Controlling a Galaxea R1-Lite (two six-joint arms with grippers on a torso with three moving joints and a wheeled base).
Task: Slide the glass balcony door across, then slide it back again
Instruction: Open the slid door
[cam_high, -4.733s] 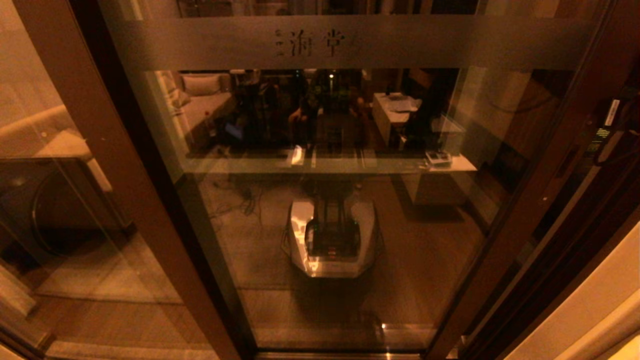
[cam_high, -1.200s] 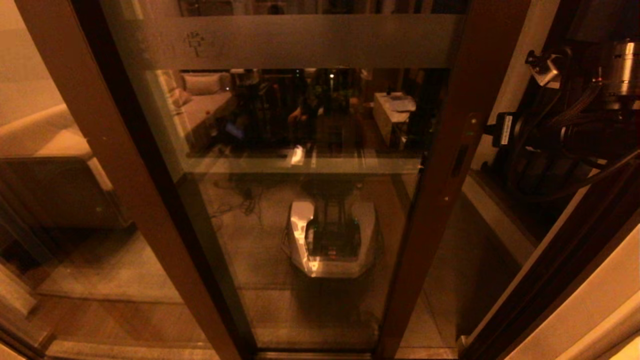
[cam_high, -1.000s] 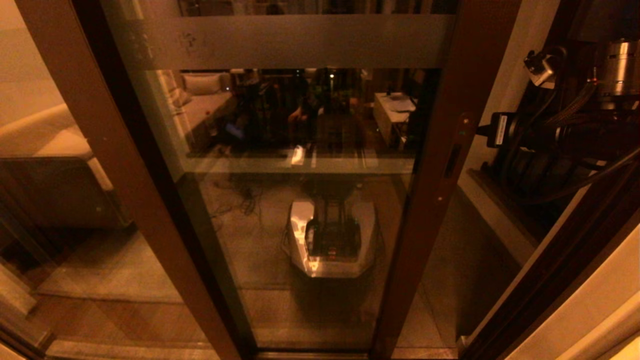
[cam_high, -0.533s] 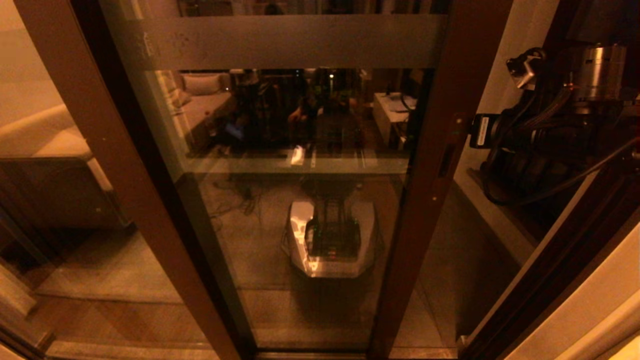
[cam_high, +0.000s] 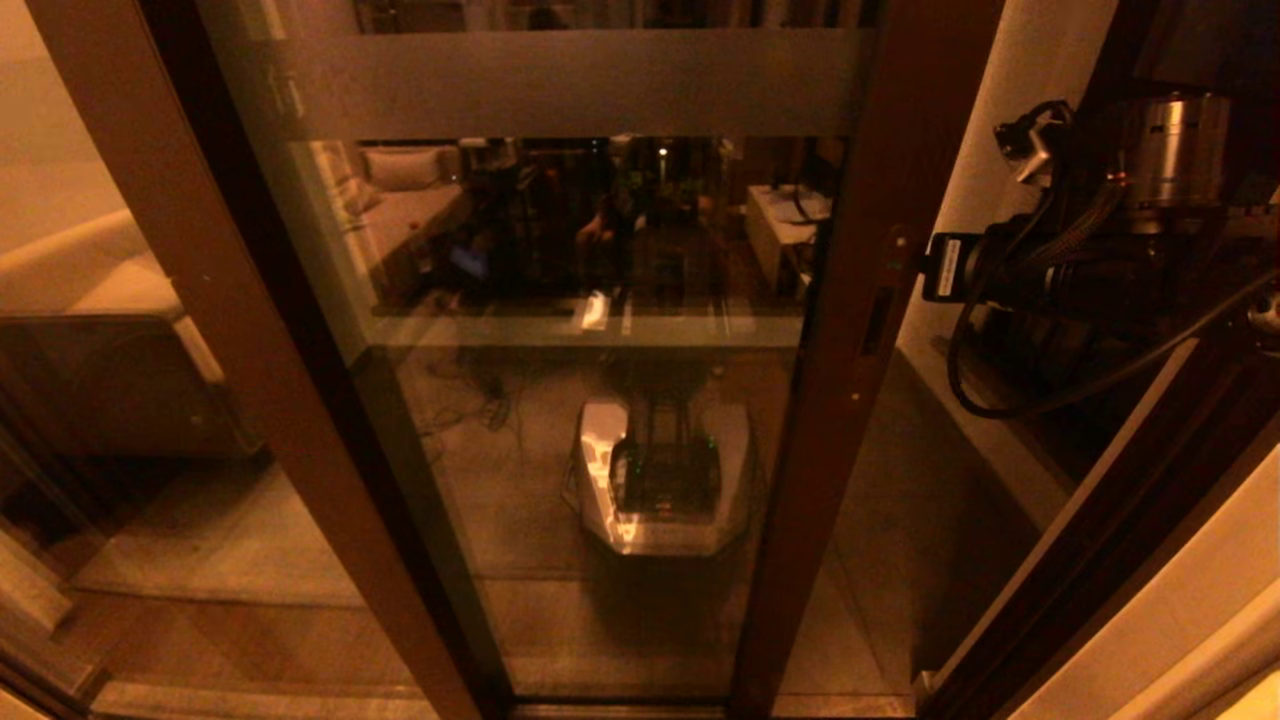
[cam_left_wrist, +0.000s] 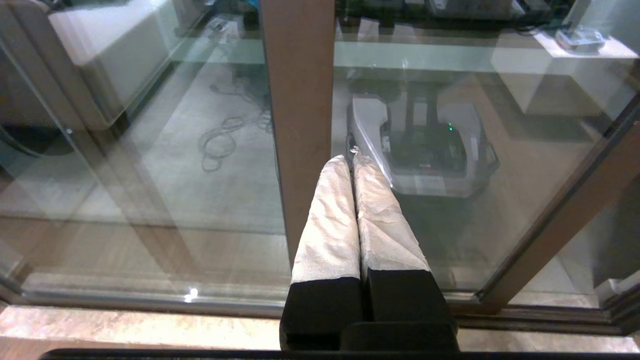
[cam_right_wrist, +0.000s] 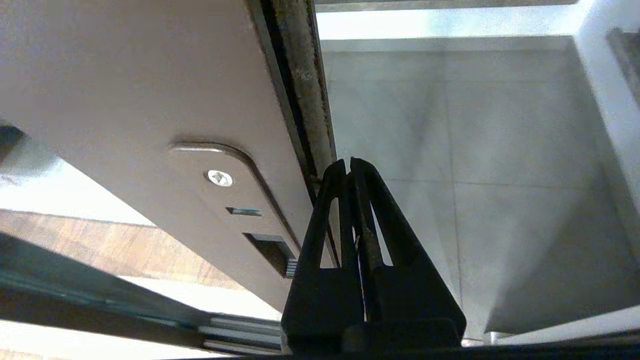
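Note:
The glass balcony door stands partly slid to the left, its frosted band across the top. Its brown right stile carries a recessed handle. My right gripper is shut, empty, and sits against the stile's outer edge. In the right wrist view the black fingertips rest at the door's edge channel, beside the handle plate. My left gripper is shut and empty, low in front of a brown post; it does not show in the head view.
A narrower fixed glass panel with its brown post stands on the left. The open gap on the right shows the tiled balcony floor and a pale ledge. The dark door jamb borders the right.
The door has slid left, widening the gap on the right. My right arm has followed it leftward at the stile. The frosted band's characters have passed behind the left frame.

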